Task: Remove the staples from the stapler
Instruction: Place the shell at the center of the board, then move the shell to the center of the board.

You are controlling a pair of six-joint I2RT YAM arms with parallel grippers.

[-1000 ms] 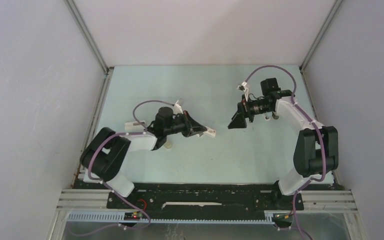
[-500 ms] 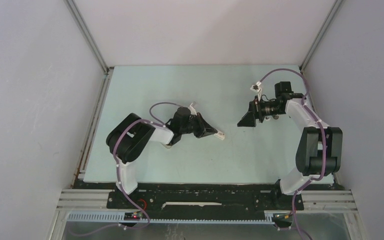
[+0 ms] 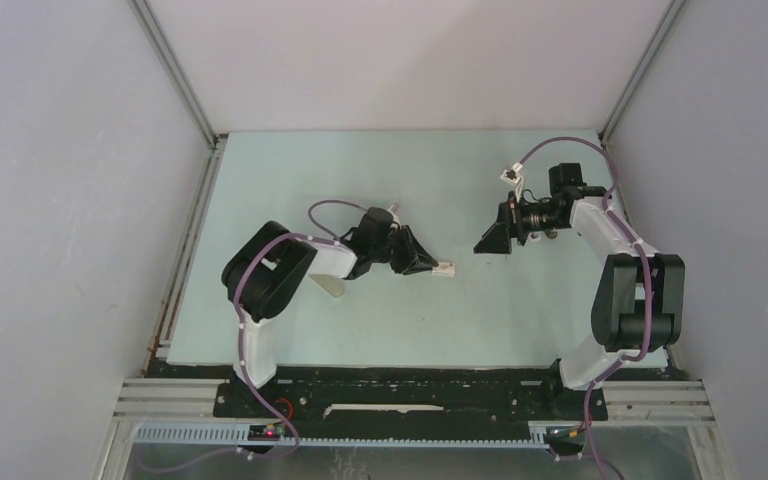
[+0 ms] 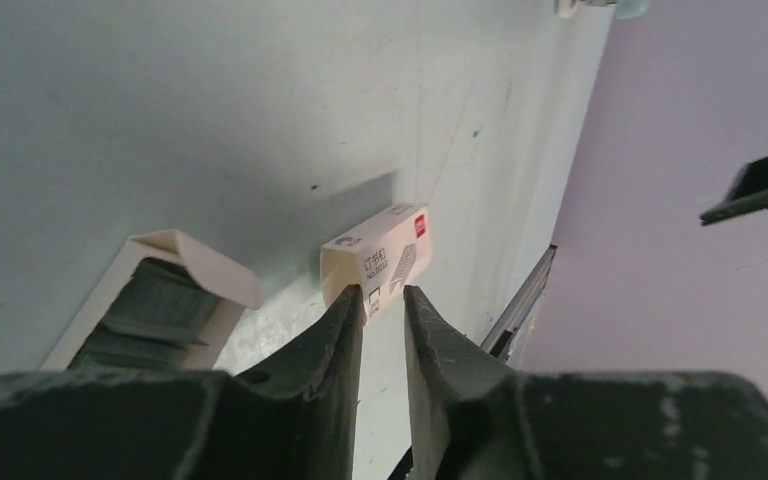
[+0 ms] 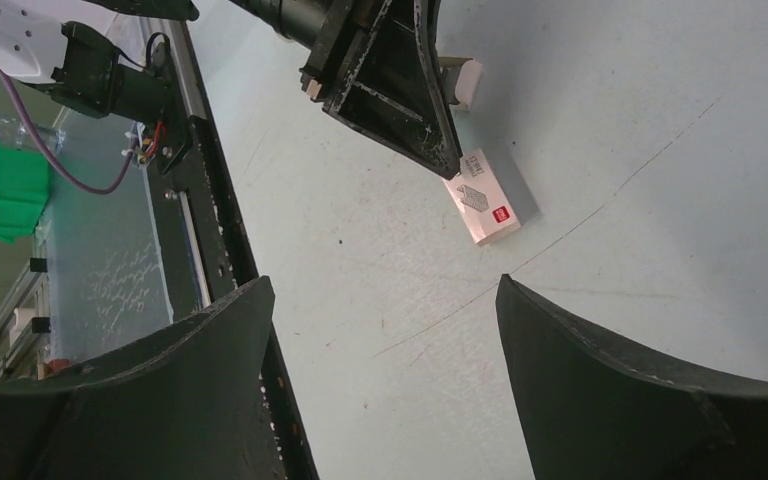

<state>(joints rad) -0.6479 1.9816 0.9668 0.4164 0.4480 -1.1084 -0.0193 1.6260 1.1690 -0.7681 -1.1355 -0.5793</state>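
A small white printed box (image 4: pixel 380 258) lies flat on the table just beyond the tips of my left gripper (image 4: pixel 385 292). The jaws stand a narrow gap apart with the near end of the box showing between them. From above, the box (image 3: pixel 444 268) sits just off the left gripper (image 3: pixel 425 264). Beside the left fingers lies an open cream case (image 4: pixel 192 262) holding grey ridged blocks (image 4: pixel 150 300) that look like staples. My right gripper (image 5: pixel 382 285) hangs wide open and empty above the table, facing the box (image 5: pixel 482 198). I cannot pick out the stapler for certain.
A cream object (image 3: pixel 328 287) pokes out from under the left forearm. The black base rail (image 5: pixel 210 200) runs along the table's near edge. Grey walls close in the table on three sides.
The left arm swung right carrying the white box, then its jaws parted and the box now rests on the table. The right arm shifted slightly right and stayed open.
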